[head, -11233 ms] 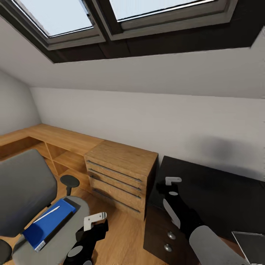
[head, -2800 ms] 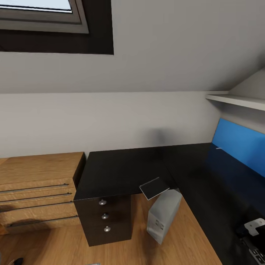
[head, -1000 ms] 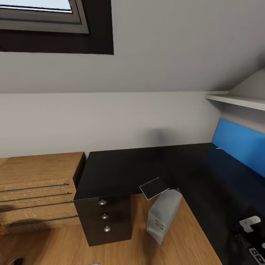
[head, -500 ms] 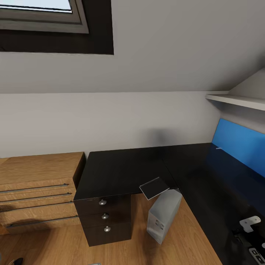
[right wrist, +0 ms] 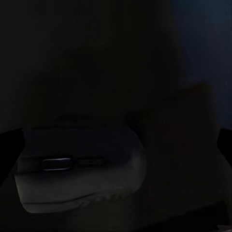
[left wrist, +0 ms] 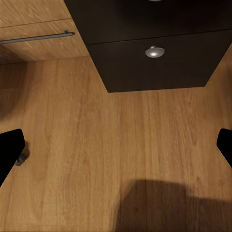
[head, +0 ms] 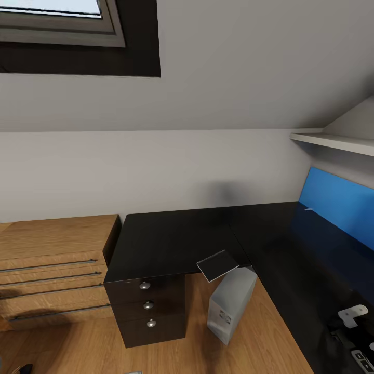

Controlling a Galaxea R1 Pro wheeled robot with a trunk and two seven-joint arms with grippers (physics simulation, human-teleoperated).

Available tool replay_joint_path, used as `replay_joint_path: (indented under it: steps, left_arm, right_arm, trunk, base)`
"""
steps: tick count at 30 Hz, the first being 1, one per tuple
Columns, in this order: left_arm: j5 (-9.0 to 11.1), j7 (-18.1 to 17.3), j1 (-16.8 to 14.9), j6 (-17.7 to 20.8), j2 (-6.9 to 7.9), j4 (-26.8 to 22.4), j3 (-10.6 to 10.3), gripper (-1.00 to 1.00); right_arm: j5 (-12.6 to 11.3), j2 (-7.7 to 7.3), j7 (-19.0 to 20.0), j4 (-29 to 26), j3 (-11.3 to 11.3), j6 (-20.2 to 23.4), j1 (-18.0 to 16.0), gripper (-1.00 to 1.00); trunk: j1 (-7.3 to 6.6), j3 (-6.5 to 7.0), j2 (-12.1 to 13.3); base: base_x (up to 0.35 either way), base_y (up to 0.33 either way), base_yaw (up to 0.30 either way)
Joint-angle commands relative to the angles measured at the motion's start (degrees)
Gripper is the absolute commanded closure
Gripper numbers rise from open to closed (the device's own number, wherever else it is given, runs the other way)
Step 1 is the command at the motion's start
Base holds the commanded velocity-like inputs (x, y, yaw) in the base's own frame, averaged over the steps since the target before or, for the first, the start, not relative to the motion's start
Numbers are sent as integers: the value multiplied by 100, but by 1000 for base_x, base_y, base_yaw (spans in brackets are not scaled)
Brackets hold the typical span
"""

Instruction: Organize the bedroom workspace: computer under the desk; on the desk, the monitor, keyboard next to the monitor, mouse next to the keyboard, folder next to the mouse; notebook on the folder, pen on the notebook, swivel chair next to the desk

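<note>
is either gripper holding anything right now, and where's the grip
Nothing is held. The left gripper is open over bare wood floor. The right gripper is open, with the mouse ahead, ungrasped.

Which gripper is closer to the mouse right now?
Right. The right gripper hangs just over the mouse on the desk; the left gripper faces the wooden floor.

Glossy black desk [head: 171, 239]; matt wood-grain floor [left wrist: 111, 145]; metal drawer knob [left wrist: 154, 51]; possibly smooth plastic mouse [right wrist: 79, 166].
</note>
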Motion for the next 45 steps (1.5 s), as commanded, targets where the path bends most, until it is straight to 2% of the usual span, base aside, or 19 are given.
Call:
replay_joint_path:
  steps: [1, 8, 10, 13, 18, 19, 20, 21, 22, 23, 25, 26, 30, 32, 33, 36, 38, 39, 45]
  left_arm:
    - [38, 44, -7, -2, 8, -9, -29, -100]
    - [38, 36, -7, -1, 8, -9, -27, -100]
    - [38, 35, -7, 2, 9, -9, -27, -100]
    - [38, 31, -7, 4, 13, -3, -27, -100]
    - [38, 32, -7, 5, 16, 11, -21, -100]
    - [38, 32, -7, 6, 16, 21, -20, -100]
    - [38, 33, -7, 6, 16, 26, -19, -100]
    - [38, 31, -7, 6, 16, 41, -16, -100]
    - [38, 30, -7, 6, 16, 48, -14, -100]
    - [38, 29, -7, 2, 16, 78, -12, -100]
    - [38, 28, -7, -3, 17, 130, -11, -100]
    - [36, 27, -7, -6, 17, 199, -14, -100]
    - [26, 27, -7, -13, 17, 323, -15, -100]
    - [39, 26, -7, -14, 17, 408, 2, -100]
    - [46, 28, -7, -16, 17, 483, 9, -100]
    - [56, 28, -7, -56, 17, 720, 29, -100]
    - [59, 30, -7, -117, 17, 773, 41, -100]
    - [64, 33, -7, -270, 17, 826, 51, -100]
    - [72, 35, -7, -659, 17, 885, 66, -100]
  right_arm:
    - [31, 2, 37, 2, -50, -21, -5, -100]
    - [25, 5, 33, -11, -61, -26, -5, -100]
    - [-35, 25, 33, -294, -138, -19, -5, -100]
    - [-313, 159, 30, -748, -195, 130, -5, -100]
    - [-783, 452, 28, -1394, -212, 758, -5, -100]
    - [-870, 660, 23, -1629, -214, 981, -5, -100]
    - [-887, 750, 21, -1700, -215, 1040, -5, -100]
    - [-918, 1065, 2, -1933, -224, 1188, -5, -100]
    - [-923, 1179, -21, -2016, -226, 1231, -5, -100]
    - [-928, 1419, -115, -2171, -229, 1309, -3, -100]
    - [-931, 1658, -276, -2288, -231, 1373, -1, -100]
    - [-934, 1887, -493, -2360, -229, 1415, 1, -100]
    - [-941, 2417, -1103, -2435, -223, 1461, 12, -100]
    - [-948, 2999, -1580, -2428, -218, 1413, 66, -100]
    - [-950, 3161, -1650, -2354, -218, 1343, 124, -100]
    - [-964, 3411, -1762, -1867, -207, 891, 236, -100]
    - [-970, 3478, -1813, -1656, -203, 623, 257, -100]
    - [-975, 3564, -1910, -1340, -201, 224, 275, -100]
    - [-973, 3641, -2257, -373, -189, -696, 291, -100]
  trunk:
    - [1, -7, -6]
    - [1, -7, -6]
    - [1, -7, -6]
    - [1, -7, -6]
    - [1, -7, -6]
    - [1, -7, -6]
    - [1, -7, -6]
    - [1, -7, -6]
    - [1, -7, -6]
    - [1, -7, -6]
    - [1, -7, -6]
    - [1, -7, -6]
    - [1, -7, -6]
    - [1, -7, -6]
    - [1, -7, -6]
    - [1, -7, -6]
    - [1, -7, -6]
    - [1, -7, -6]
    - [1, -7, -6]
  base:
    - [0, 0, 0]
    - [0, 0, 0]
    - [0, 0, 0]
    - [0, 0, 0]
    - [0, 0, 0]
    - [0, 0, 0]
    - [0, 0, 0]
    - [0, 0, 0]
    - [0, 0, 0]
    - [0, 0, 0]
    - [0, 0, 0]
    - [0, 0, 0]
    - [0, 0, 0]
    - [0, 0, 0]
    - [0, 0, 0]
    - [0, 0, 0]
    - [0, 0, 0]
    - [0, 0, 0]
    - [0, 0, 49]
